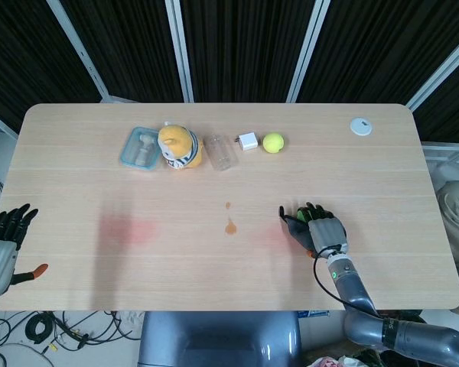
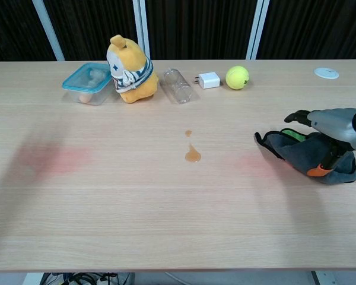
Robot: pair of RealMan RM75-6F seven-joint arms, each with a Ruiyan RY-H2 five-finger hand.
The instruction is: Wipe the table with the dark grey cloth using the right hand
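While my right hand (image 2: 329, 133) rests on the cloth (image 2: 305, 153), fingers open

I see the cloth on the table (image 1: 214, 260), right of an orange spill (image 2: 192, 155); left hand (image 1: 8, 229) hangs spread, holding nothing.

Both views are bright and evenly lit from overhead, with no hard glare. The pale wooden surface (image 1: 382, 176) carries only soft, faint shadows, plus diffuse pinkish patches left of centre. The dark curtain (image 1: 245, 46) behind stays nearly black. Focus is sharp throughout; the chest view bows slightly at its edges.
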